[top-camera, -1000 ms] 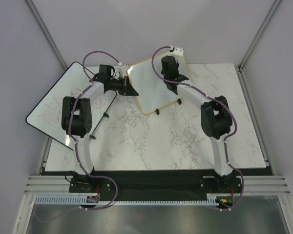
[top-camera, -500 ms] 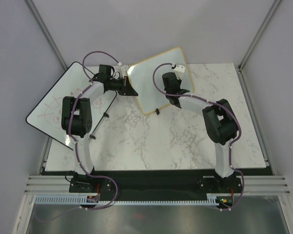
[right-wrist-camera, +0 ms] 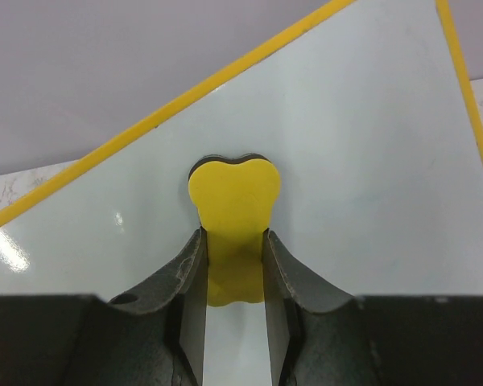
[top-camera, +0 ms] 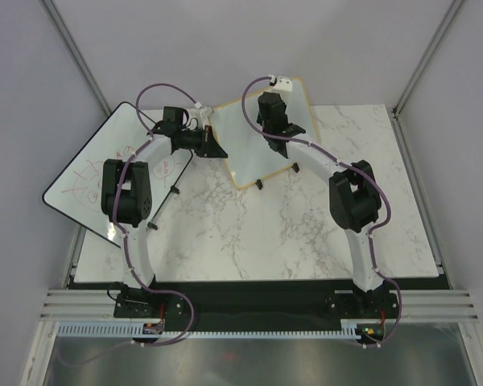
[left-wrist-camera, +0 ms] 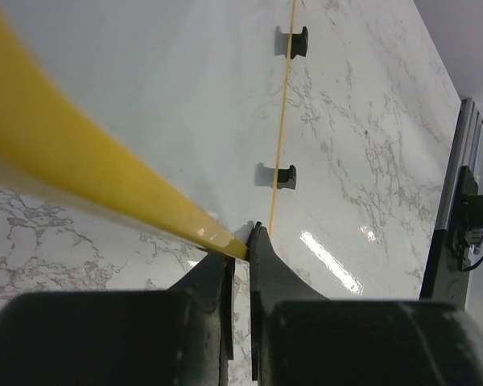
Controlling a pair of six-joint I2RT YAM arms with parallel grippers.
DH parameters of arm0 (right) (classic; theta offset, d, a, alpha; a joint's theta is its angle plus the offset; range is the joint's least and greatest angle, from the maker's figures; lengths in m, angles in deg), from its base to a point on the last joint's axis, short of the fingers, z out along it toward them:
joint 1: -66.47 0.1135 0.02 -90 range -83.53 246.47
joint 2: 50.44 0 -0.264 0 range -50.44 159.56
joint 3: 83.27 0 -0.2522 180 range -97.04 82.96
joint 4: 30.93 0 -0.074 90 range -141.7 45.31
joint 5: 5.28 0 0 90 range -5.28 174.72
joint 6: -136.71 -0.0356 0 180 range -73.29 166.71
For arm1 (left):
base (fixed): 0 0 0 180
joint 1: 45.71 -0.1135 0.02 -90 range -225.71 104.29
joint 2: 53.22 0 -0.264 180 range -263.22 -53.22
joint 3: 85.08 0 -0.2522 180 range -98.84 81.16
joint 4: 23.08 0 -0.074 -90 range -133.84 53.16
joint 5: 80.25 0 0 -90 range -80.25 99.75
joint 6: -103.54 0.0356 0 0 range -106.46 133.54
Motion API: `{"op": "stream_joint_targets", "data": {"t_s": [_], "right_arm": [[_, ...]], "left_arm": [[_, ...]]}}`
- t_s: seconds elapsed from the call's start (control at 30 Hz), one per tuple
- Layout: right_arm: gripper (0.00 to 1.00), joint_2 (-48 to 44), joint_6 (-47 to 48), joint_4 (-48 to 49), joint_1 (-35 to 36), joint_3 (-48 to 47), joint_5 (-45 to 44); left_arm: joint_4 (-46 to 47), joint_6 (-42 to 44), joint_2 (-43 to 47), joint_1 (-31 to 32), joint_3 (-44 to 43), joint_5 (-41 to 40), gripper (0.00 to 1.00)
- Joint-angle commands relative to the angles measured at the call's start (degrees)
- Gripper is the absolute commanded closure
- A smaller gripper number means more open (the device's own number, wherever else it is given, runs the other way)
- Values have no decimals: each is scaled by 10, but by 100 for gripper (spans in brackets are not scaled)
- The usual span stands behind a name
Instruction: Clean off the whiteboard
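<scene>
The top view looks down from the near side; both wrist views face the same whiteboard [top-camera: 241, 157] close up.

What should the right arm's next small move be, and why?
Probably drag the yellow eraser toward the near edge of the whiteboard. The right pincer is shut on it close to the far edge, and the left pincer clamps the board's side edge, so the board looks steadied for a stroke.
</scene>
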Motion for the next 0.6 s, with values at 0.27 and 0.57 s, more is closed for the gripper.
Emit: {"op": "stream_joint_targets", "data": {"t_s": [0.27, 0.57], "right_arm": [[100, -59, -74, 39, 9, 269, 58], [100, -61, -51, 33, -4, 254, 72]], "left_arm": [[22, 83, 17, 13, -11, -7, 98], [19, 84, 22, 13, -5, -7, 98]]}}
